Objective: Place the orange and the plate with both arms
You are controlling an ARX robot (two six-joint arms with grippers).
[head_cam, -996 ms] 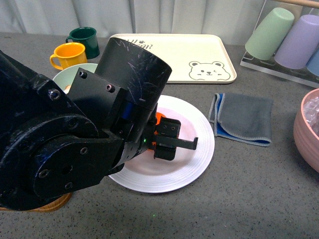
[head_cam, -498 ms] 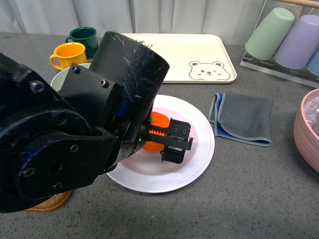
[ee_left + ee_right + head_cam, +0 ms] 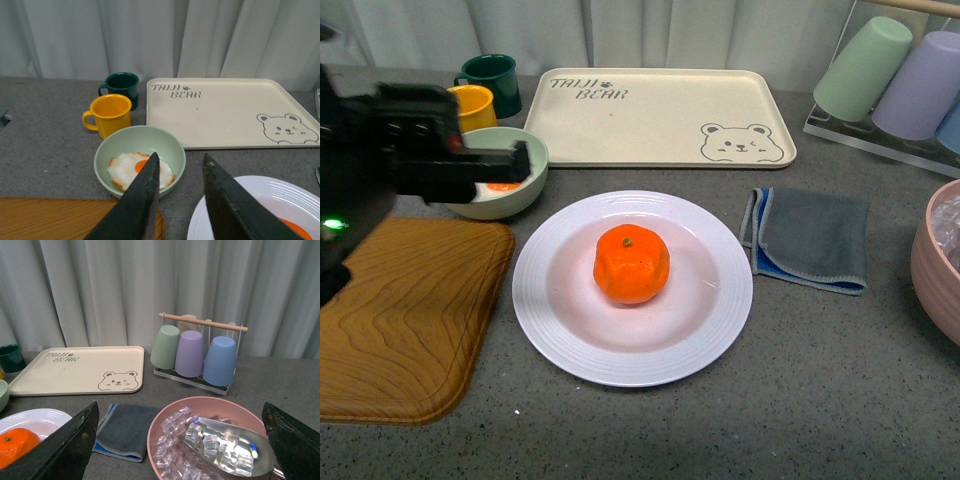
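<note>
The orange (image 3: 631, 263) sits alone in the middle of the white plate (image 3: 560, 330), stem mark up. My left gripper (image 3: 520, 160) is open and empty, off to the plate's left over the pale green bowl (image 3: 535, 190). In the left wrist view its open gripper (image 3: 181, 159) spans the gap between that bowl (image 3: 172, 150) and the plate's rim (image 3: 250, 200), and a sliver of the orange (image 3: 295, 227) shows. My right gripper (image 3: 180, 407) is open and empty above a pink bowl; the orange (image 3: 17, 447) and plate (image 3: 45, 420) lie to its side. It is out of the front view.
The green bowl holds a fried egg (image 3: 137, 170). Behind it stand a yellow mug (image 3: 470, 100) and a green mug (image 3: 492, 75). There are also a cream bear tray (image 3: 660, 110), a wooden board (image 3: 400, 320), a grey cloth (image 3: 815, 235), a cup rack (image 3: 905, 80) and a pink bowl of ice with a scoop (image 3: 215, 440).
My left arm has drawn back from over the plate to the left. Its gripper has let go of the orange, which now rests on the plate in full view.
</note>
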